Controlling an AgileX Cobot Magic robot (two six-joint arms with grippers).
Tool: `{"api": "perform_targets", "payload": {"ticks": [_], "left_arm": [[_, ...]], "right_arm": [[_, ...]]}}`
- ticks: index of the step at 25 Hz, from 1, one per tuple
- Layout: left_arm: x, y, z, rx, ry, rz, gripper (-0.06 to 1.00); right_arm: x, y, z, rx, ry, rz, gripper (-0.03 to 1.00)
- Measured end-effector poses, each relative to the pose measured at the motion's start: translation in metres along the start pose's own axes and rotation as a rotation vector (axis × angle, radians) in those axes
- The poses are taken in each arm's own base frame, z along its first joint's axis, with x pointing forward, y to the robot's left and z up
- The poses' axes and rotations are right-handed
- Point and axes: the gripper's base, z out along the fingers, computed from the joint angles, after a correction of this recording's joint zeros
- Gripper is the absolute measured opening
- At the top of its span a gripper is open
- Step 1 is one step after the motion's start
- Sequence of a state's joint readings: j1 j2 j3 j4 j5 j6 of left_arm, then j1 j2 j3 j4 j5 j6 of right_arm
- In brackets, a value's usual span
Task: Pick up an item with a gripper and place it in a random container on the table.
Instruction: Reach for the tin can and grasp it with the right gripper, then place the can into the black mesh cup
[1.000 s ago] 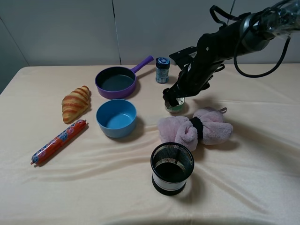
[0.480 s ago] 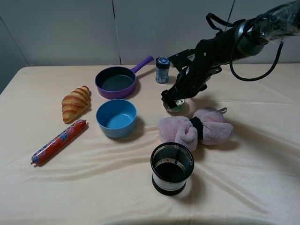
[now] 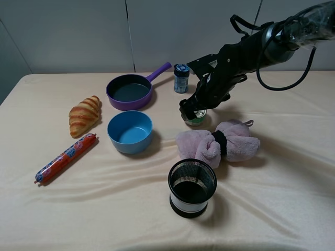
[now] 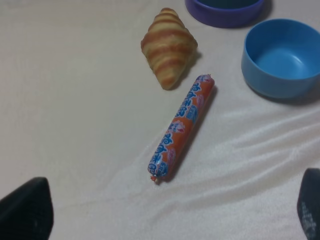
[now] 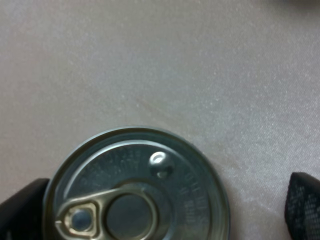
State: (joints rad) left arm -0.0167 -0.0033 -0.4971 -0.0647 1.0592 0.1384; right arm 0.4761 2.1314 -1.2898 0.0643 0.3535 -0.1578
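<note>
When scanning from up high, start with the wide counter (image 3: 293, 209) under wrinkled cream-beige cloth. Next, catch the black right arm (image 3: 251, 49) slanting down toward the middle. Below it, note the fluffy pink plush bow (image 3: 235, 144), then the purple frying pan (image 3: 129, 91) at the back and the round blue bowl (image 3: 130, 130) just in front. Nearest the front, spot the black wire-mesh cup with a white lower band (image 3: 192, 188), upright, just in front of the bow. Over left, find the golden croissant (image 3: 85, 115) and the orange-and-blue wrapped sausage (image 3: 66, 158). Now pick out the small blue-capped jar (image 3: 181, 77), and near it the short green-labelled tin with a silver pull-tab lid (image 5: 135, 190), standing on the cloth between jar and bow. See the right gripper (image 3: 192, 111) straddling it, fingertips spread wide, not clamped. See the left gripper (image 4: 167, 212) parted too, above bare cloth.
</note>
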Motion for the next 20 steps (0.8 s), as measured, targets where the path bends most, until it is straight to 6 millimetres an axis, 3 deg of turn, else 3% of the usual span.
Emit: {"api": "perform_targets", "payload": {"ticks": [4,9,20], "left_arm": [[0.0,0.0,0.0,0.0,0.0,0.0,0.99],[0.0,0.0,0.0,0.0,0.0,0.0,0.99],[0.0,0.0,0.0,0.0,0.0,0.0,0.99]], "right_arm": [[0.0005,0.0002,0.001,-0.002,0.002,0.005,0.64],[0.0013,0.0007,0.0024,-0.007,0.006,0.018,0.49],[0.0013,0.0008,0.0024,-0.009,0.006,0.021,0.49]]}}
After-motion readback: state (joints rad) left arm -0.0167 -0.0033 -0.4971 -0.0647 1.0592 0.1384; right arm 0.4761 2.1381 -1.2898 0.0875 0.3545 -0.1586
